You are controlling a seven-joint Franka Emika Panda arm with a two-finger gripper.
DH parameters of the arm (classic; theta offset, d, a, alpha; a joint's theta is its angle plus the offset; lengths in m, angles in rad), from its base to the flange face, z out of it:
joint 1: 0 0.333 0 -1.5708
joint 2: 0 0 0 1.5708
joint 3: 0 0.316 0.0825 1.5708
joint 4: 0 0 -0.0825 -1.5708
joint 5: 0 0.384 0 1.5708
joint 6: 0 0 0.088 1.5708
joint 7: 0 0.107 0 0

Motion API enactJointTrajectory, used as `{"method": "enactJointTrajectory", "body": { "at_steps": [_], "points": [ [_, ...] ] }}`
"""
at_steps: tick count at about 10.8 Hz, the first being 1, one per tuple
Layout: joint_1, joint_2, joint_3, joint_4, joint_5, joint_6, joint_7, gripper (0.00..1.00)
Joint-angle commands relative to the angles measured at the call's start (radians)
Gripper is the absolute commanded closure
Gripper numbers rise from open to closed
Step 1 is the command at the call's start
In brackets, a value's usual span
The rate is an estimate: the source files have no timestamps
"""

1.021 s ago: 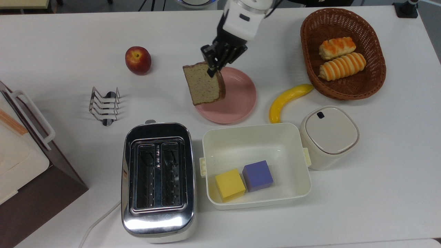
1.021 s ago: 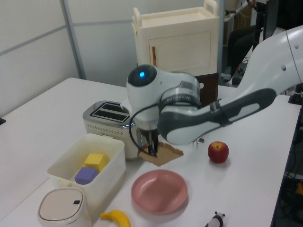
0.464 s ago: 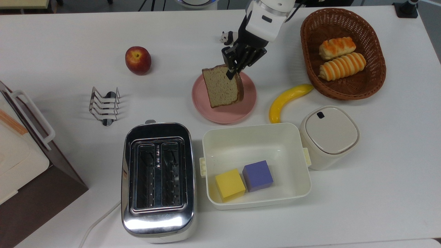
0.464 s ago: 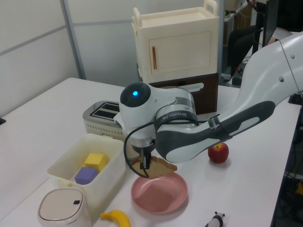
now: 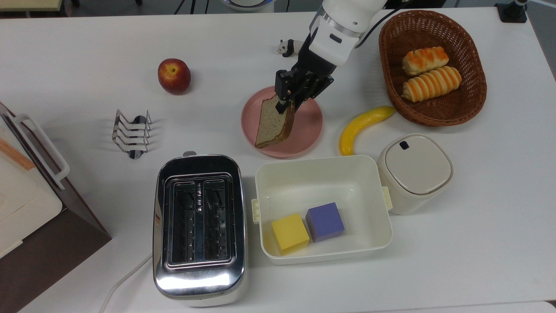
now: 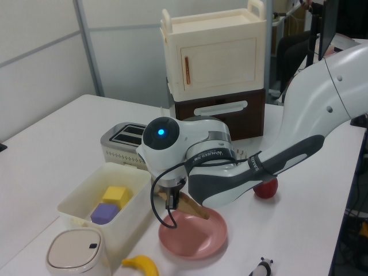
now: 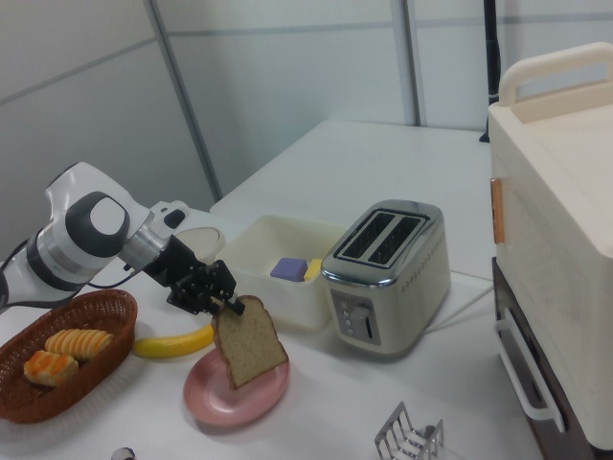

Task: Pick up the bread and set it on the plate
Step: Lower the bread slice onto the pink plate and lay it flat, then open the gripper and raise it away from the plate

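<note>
Pinching the bread (image 5: 273, 122) by its rounded top edge, the gripper (image 5: 287, 103) holds the slice tilted steeply over the plate (image 5: 308, 126), its fingers pressed onto the crust. In the top view the slice hangs from the claw toward 7 o'clock, its lower corner over the plate's rim on the top view's left; in the right view the bread (image 7: 249, 353) reaches down to the plate (image 7: 206, 393), though whether it touches cannot be told. In the left view the gripper (image 6: 171, 200) and the brown slice (image 6: 194, 207) sit just above the pink plate (image 6: 198, 241). Seen from the top, the banana (image 5: 360, 127) lies at 3 o'clock from the plate, the wicker basket (image 5: 473, 104) with two striped rolls (image 5: 430, 73) at 2 o'clock, the white tub (image 5: 319, 174) holding a yellow cube (image 5: 289, 232) and a purple cube (image 5: 325, 221) at 5 o'clock, the toaster (image 5: 199, 226) at 7 o'clock, and the apple (image 5: 173, 76) at 10 o'clock.
</note>
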Motion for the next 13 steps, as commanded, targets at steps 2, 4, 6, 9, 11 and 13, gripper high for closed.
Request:
{"method": "enactJointTrajectory", "body": {
  "at_steps": [2, 4, 6, 9, 11, 13],
  "points": [
    [0.03, -0.007, 0.01, 0.0, -0.015, -0.015, 0.147, 0.0],
    [0.034, -0.031, 0.073, -0.005, -0.01, -0.108, 0.187, 0.0],
    [0.032, -0.046, 0.104, 0.001, 0.017, -0.15, 0.207, 0.0],
    [-0.05, -0.076, 0.107, 0.108, 0.19, -0.162, 0.23, 0.0],
    [-0.165, -0.08, 0.112, 0.185, 0.336, -0.19, 0.216, 0.0],
    [-0.271, -0.085, 0.133, 0.195, 0.382, -0.191, 0.215, 0.0]
  ]
}}
